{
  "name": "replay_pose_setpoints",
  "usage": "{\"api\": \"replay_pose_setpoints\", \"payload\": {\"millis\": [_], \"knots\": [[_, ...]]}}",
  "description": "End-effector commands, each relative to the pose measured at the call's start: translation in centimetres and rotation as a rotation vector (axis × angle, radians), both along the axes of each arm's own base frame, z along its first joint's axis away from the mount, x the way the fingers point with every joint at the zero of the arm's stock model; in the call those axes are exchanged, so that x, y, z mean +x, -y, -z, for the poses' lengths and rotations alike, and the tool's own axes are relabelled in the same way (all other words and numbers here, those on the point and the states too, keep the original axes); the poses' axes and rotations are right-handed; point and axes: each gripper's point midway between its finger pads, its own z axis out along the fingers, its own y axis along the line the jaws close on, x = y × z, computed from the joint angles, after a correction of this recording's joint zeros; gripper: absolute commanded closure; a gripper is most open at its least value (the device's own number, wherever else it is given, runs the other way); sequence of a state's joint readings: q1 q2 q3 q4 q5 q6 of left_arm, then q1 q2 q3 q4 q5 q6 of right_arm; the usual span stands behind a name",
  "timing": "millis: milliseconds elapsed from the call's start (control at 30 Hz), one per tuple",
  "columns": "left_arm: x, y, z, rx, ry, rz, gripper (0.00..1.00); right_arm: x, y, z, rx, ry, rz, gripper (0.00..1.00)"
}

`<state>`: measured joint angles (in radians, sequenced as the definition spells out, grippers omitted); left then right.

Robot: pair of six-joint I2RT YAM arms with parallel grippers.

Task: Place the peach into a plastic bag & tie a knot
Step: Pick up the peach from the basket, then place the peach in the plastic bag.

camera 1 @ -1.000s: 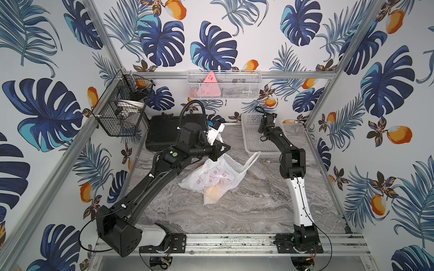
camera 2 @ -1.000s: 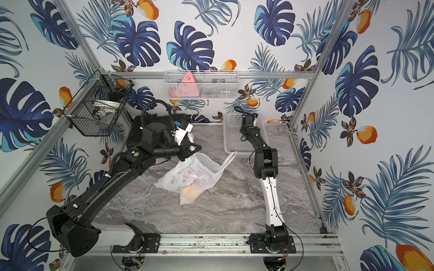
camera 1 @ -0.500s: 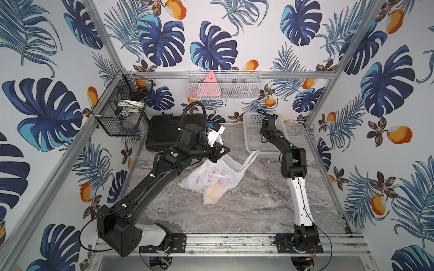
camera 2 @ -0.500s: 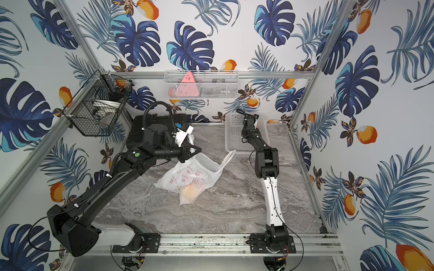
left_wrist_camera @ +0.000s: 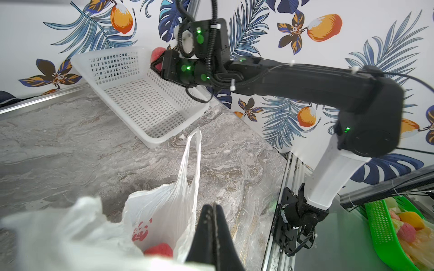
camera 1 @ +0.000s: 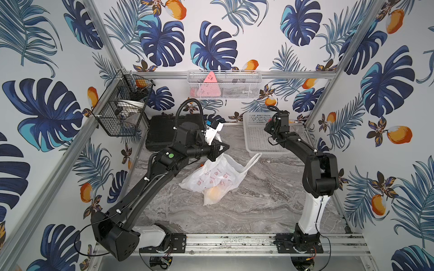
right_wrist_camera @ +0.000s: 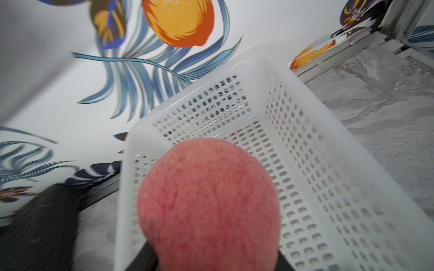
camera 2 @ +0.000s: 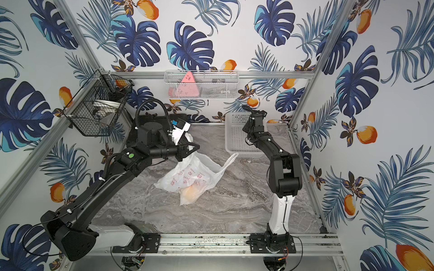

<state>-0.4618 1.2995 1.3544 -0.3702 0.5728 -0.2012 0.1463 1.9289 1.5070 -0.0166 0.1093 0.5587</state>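
marble table (camera 1: 258, 211), near to far. at mid-table lies the plastic bag (camera 1: 209, 179), its handles not tied, with an orange fruit (camera 1: 215, 192) showing through its near end. just beyond, the left gripper (camera 1: 222, 150) is clenched on the bag's far rim and holds it raised. the free handle (camera 1: 254, 162) trails toward the white basket (camera 1: 249, 145). at the far right, above the basket, the right gripper (left_wrist_camera: 156, 65) grasps the peach (right_wrist_camera: 209, 204), a pink-red fruit well apart from the bag and its mouth.
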Motion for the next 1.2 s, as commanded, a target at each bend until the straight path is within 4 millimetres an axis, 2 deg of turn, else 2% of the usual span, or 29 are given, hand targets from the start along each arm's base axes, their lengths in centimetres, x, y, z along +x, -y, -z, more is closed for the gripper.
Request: {"api": "replay_pose_setpoints", "payload": {"millis": [0, 167, 233, 367, 533, 733, 833, 933, 1000, 1033, 1100, 1167], "knots": [[-0.3, -0.1, -0.3, 0.018, 0.019, 0.011, 1.0, -3.7, -3.0, -2.6, 0.2, -0.001, -0.094, 0.69], [-0.7, -0.1, -0.2, 0.031, 0.011, 0.034, 1.0, -11.6, -8.6, -7.7, 0.258, -0.025, -0.383, 0.7], [-0.9, 0.0, -0.3, 0.027, 0.01, 0.045, 1.0, -15.2, -11.2, -9.0, 0.262, -0.066, -0.536, 0.69], [-1.3, 0.7, -0.6, -0.001, -0.007, 0.086, 1.0, -22.8, -16.6, -8.7, 0.299, -0.191, -0.825, 0.67], [-2.4, 1.8, -1.7, -0.011, 0.009, 0.152, 1.0, -28.2, -21.6, -8.1, 0.382, -0.268, -1.063, 0.67], [-3.9, 3.0, -2.3, -0.017, 0.024, 0.217, 1.0, -30.4, -26.0, -6.1, 0.471, -0.372, -1.237, 0.68], [-3.6, 3.0, -2.4, -0.008, 0.036, 0.202, 1.0, -31.9, -27.8, -3.9, 0.457, -0.435, -1.298, 0.68], [-3.3, 2.9, -2.5, 0.001, 0.052, 0.187, 1.0, -31.7, -28.1, -0.5, 0.445, -0.525, -1.265, 0.66], [-3.3, 2.9, -2.6, -0.002, 0.059, 0.183, 1.0, -31.1, -27.8, 1.2, 0.4, -0.575, -1.218, 0.56], [-3.3, 2.9, -2.7, -0.003, 0.062, 0.183, 1.0, -31.0, -27.6, 1.6, 0.382, -0.587, -1.208, 0.55], [-3.3, 2.8, -2.7, -0.002, 0.068, 0.18, 1.0, -31.1, -27.4, 1.4, 0.356, -0.587, -1.205, 0.43], [-3.2, 2.6, -2.6, 0.01, 0.078, 0.173, 1.0, -31.6, -27.1, 0.8, 0.324, -0.581, -1.218, 0.42]]}}
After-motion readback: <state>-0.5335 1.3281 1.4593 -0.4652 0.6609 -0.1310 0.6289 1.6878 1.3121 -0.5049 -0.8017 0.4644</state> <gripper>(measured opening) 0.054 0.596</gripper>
